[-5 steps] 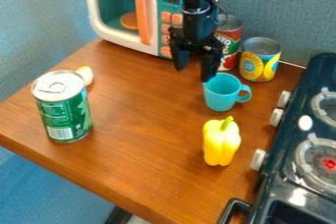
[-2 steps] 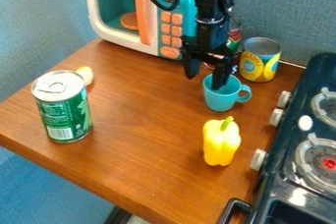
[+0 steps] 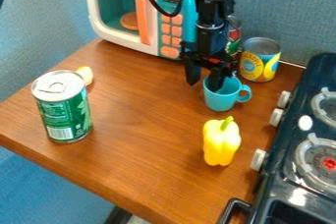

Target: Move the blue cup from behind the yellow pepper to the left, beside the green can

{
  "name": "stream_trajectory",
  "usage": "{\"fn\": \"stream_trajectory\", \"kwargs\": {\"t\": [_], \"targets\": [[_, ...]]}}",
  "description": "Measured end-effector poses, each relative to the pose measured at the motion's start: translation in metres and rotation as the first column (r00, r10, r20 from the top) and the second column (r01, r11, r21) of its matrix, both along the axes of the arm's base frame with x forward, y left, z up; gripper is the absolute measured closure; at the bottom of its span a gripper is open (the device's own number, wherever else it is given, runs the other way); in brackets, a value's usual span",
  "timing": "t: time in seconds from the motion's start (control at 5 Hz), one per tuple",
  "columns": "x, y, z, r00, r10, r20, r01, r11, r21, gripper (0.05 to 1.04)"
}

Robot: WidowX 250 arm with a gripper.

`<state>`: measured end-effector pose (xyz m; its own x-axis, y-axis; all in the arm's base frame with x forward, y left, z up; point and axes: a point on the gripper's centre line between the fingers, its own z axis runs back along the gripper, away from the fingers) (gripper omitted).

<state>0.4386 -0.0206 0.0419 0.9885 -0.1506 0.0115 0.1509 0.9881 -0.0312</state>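
The black gripper (image 3: pixel 204 84) hangs over the back of the table at the blue cup (image 3: pixel 222 100), its fingers apart. One finger dips into the cup's mouth and the other stands outside, off the cup's left side. The cup is upright with its handle to the right. In front of it stands a yellow bell pepper (image 3: pixel 220 142) with a green stem.
A toy microwave (image 3: pixel 123 16) stands at the back left. Behind the gripper are a partly hidden red can (image 3: pixel 234 34) and a yellow-labelled can (image 3: pixel 260 61). A green can (image 3: pixel 63 110) and a small pale item (image 3: pixel 85 74) sit left; a stove (image 3: pixel 296 164) stands right.
The gripper has come right and slightly down from over the table behind the cup, and one finger has gone into the cup's mouth. The cup and pepper have not moved.
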Motion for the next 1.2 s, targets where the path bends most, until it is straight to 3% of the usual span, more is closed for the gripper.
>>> {"fn": "stream_trajectory", "kwargs": {"t": [0.2, 0.4, 0.6, 0.8, 1.0, 1.2], "targets": [[-0.001, 0.001, 0.001, 1.000, 0.008, -0.006, -0.008, 1.000, 0.007, 0.679], [0.005, -0.006, 0.008, 0.999, -0.037, 0.018, 0.037, 0.999, 0.009, 0.901], [0.004, -0.014, 0.007, 0.998, -0.052, 0.038, 0.053, 0.998, -0.020, 0.993], [-0.007, -0.012, 0.018, 0.997, -0.050, 0.059, 0.051, 0.998, -0.021, 1.000], [-0.019, -0.001, 0.052, 0.995, -0.020, 0.099, 0.019, 1.000, 0.012, 1.000], [-0.035, 0.027, 0.066, 0.990, 0.074, 0.116, -0.075, 0.997, 0.007, 1.000]]}}
